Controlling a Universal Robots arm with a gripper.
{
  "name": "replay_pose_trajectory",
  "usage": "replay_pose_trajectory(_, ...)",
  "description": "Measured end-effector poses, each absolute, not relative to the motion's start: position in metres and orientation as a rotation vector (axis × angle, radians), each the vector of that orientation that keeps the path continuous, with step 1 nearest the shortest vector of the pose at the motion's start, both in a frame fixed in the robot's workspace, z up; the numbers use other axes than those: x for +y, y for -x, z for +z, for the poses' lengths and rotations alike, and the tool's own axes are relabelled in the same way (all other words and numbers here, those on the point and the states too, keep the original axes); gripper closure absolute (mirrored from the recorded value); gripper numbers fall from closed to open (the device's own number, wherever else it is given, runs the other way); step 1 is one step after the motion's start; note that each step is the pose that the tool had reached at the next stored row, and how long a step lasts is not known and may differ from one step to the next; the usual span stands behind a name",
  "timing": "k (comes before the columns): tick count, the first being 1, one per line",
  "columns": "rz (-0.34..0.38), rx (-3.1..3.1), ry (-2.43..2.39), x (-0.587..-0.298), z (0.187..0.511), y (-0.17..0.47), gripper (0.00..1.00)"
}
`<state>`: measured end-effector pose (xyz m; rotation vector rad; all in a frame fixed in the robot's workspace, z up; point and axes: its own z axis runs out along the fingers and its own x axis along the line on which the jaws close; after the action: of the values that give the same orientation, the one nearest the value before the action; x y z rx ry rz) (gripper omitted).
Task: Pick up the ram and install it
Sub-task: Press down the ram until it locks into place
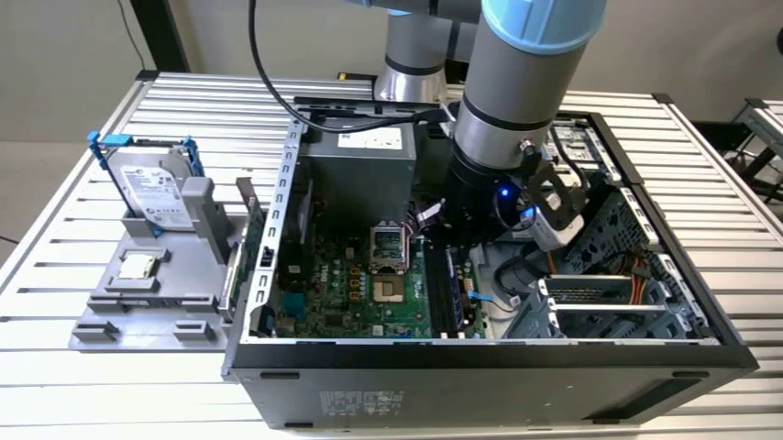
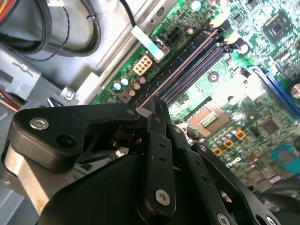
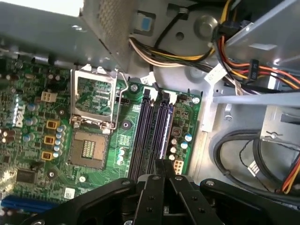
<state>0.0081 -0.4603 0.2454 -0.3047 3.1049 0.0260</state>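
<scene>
Right now we see the arm (image 1: 526, 82) reaching down into the open case (image 1: 490, 362), which lies on its side on the slatted counter (image 1: 73, 403). The claw (image 1: 463, 236) sits low over the green board (image 1: 355, 284), beside the socket (image 1: 389, 246), on the side toward the exterior view's right.

In both wrist views the claw (image 3: 164, 163) is directly above the bank of long black slots (image 3: 143, 136). Its two dark fingers (image 2: 154, 140) are drawn tight together, and as far as we can make out they are pinched on the near end of the ram (image 3: 165, 131).

We find the ram standing on edge in the line of the slots. It is the thin strip in the slot at the bank's outer side, nearest the small yellow-white connector (image 3: 178, 165) and the bare metal of the case. In the second wrist view the ram (image 2: 183, 65) shows as a narrow pale edge running from the fingertips away along the slots. We cannot tell whether it is fully seated.

Beyond the slots, bundled coloured cables (image 3: 243, 61) run across the metal.

Outside the case, on the exterior view's left, a grey holder (image 1: 135, 302) carries an upright drive (image 1: 153, 188) with a blue bracket and a small square chip (image 1: 135, 266).
</scene>
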Motion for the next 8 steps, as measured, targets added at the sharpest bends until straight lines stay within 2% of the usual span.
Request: replay_pose_trajectory(8, 0.028, 3.085, 0.47, -0.4603, 0.2455, -0.0093, 1.0)
